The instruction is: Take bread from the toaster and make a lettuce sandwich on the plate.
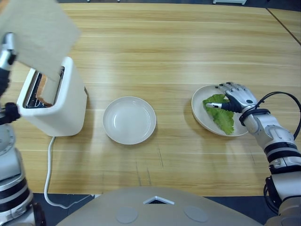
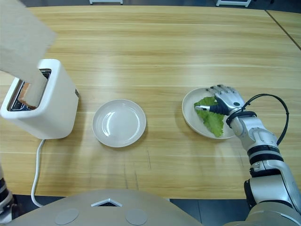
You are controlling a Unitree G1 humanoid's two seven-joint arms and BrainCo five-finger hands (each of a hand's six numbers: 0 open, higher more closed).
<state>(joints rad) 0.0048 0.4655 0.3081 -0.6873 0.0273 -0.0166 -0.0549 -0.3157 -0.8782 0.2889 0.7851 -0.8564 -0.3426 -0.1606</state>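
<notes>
**Pale bread slice raised above the toaster while lettuce waits on the right**

On a wooden table (image 1: 164,47), the left hand (image 1: 6,51) at the far left grips a bread slice (image 1: 40,33). The slice is lifted clear of the white toaster (image 1: 61,110), high and close to the camera. That height likely lets it travel right to the empty plate (image 1: 129,120), which sits in the middle, near the toaster's right side. A second slice (image 1: 44,92) stands in the toaster's slot.

At the right, the right hand (image 1: 239,96) rests on a lettuce leaf (image 1: 225,120) lying in a dish (image 1: 197,110). It is probably staged there to bring the leaf across once bread is down. Whether it has closed on the leaf I cannot tell.

The left eye view gives the left hand at the slice's lower left edge, and the toaster's cord (image 1: 47,179) running off the near table edge. The right eye view gives more of the right arm, down to the near edge
</notes>
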